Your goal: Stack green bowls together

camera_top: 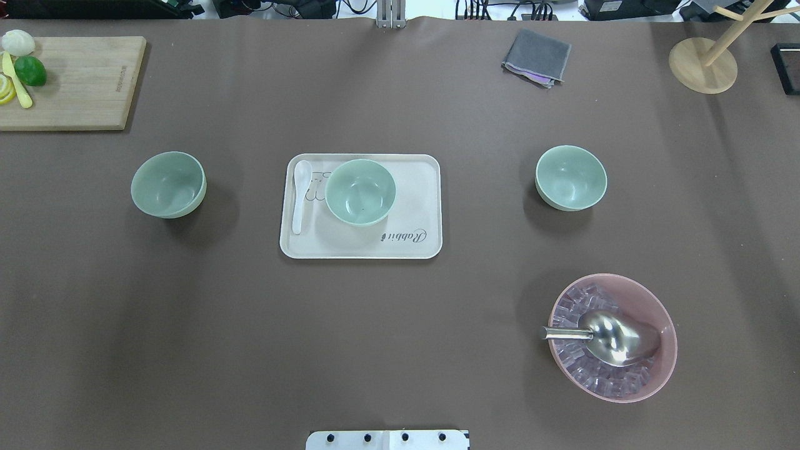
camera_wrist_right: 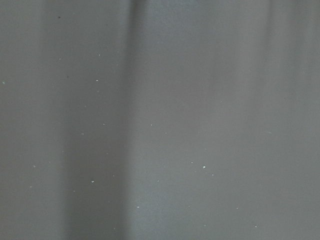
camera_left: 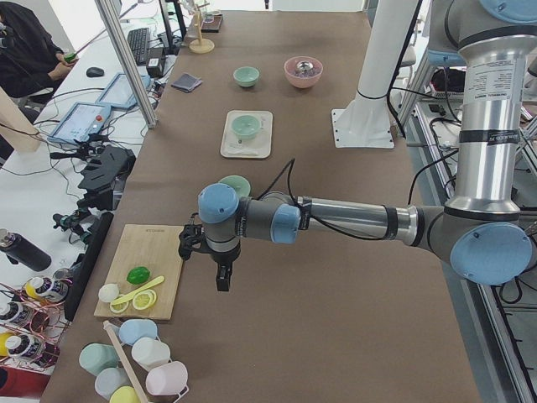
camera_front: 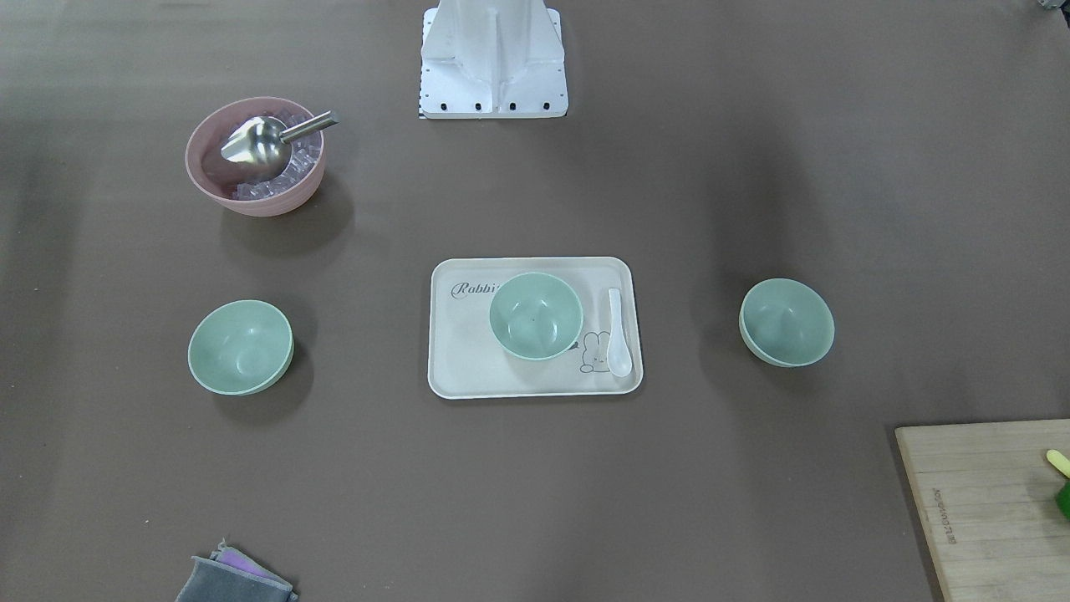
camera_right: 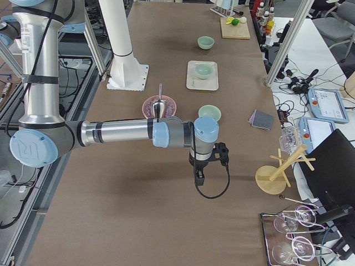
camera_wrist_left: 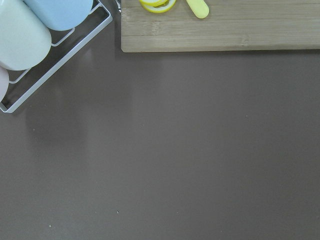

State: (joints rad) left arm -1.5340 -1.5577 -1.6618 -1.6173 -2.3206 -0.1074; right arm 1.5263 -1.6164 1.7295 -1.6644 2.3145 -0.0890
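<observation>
Three pale green bowls stand upright and apart in a row across the table. One (camera_top: 167, 184) is on the left, one (camera_top: 360, 191) sits on the cream tray (camera_top: 419, 240) in the middle, and one (camera_top: 570, 177) is on the right. They also show in the front view: (camera_front: 787, 322), (camera_front: 536, 315), (camera_front: 241, 347). My left gripper (camera_left: 223, 284) hangs over bare table by the cutting board, away from the bowls. My right gripper (camera_right: 199, 178) hangs over bare table at the other end. I cannot tell whether either is open or shut.
A pink bowl (camera_top: 656, 312) with ice and a metal scoop (camera_top: 615, 337) stands front right. A white spoon (camera_top: 300, 194) lies on the tray. A cutting board (camera_top: 75, 81) with lime and lemon, a grey cloth (camera_top: 536, 57) and a wooden stand (camera_top: 703, 62) line the far edge. A cup rack (camera_wrist_left: 30, 35) is near the left gripper.
</observation>
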